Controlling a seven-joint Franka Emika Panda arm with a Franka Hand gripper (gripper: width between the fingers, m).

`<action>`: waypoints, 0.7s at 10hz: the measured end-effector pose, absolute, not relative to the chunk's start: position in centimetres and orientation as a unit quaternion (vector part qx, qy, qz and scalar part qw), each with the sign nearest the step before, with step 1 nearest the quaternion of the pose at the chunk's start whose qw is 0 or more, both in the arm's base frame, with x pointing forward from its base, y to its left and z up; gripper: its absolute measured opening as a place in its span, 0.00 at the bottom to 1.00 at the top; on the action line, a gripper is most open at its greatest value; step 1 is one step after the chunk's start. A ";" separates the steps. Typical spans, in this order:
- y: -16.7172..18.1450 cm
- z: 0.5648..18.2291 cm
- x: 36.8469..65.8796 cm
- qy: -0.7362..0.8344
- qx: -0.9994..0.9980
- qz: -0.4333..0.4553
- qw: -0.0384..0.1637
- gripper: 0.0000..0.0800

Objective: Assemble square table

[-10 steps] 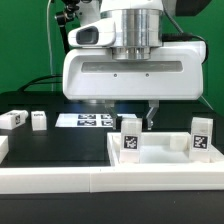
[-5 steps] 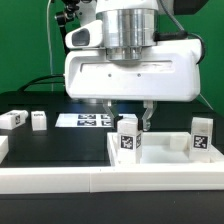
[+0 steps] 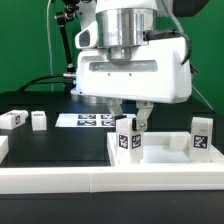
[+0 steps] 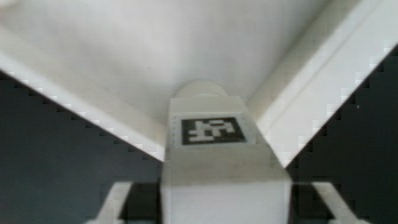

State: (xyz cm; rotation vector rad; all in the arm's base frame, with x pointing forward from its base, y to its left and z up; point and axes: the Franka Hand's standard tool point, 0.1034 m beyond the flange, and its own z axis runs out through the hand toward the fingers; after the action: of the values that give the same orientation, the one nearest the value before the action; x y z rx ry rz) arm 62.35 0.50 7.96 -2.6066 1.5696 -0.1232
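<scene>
The white tabletop (image 3: pixel 160 162) lies tray-like at the exterior view's right front. A white tagged leg (image 3: pixel 126 138) stands upright in its near-left corner. My gripper (image 3: pixel 129 122) is shut on that leg from above, one finger on each side. In the wrist view the leg (image 4: pixel 217 150) runs down the middle with its tag facing the camera. The tabletop's corner walls (image 4: pixel 89 85) spread out behind it, and my gripper (image 4: pixel 222 208) straddles it. A second leg (image 3: pixel 201 136) stands on the tabletop's right side. Two more legs (image 3: pixel 14 119) (image 3: pixel 38 119) lie on the black table at the left.
The marker board (image 3: pixel 85 120) lies flat behind the tabletop, under the arm. A long white rail (image 3: pixel 90 186) borders the front of the work surface. A green wall stands at the back.
The gripper head has turned about its vertical axis. The leg in it has turned with it and stayed at the same corner of the tabletop.
</scene>
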 end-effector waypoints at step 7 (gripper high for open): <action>0.6 8.0 62.2 0.724 -0.686 -0.024 0.064 0.36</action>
State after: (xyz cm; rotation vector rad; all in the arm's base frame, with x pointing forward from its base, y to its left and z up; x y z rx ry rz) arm 62.22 0.63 7.98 -2.0723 2.1879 -0.0735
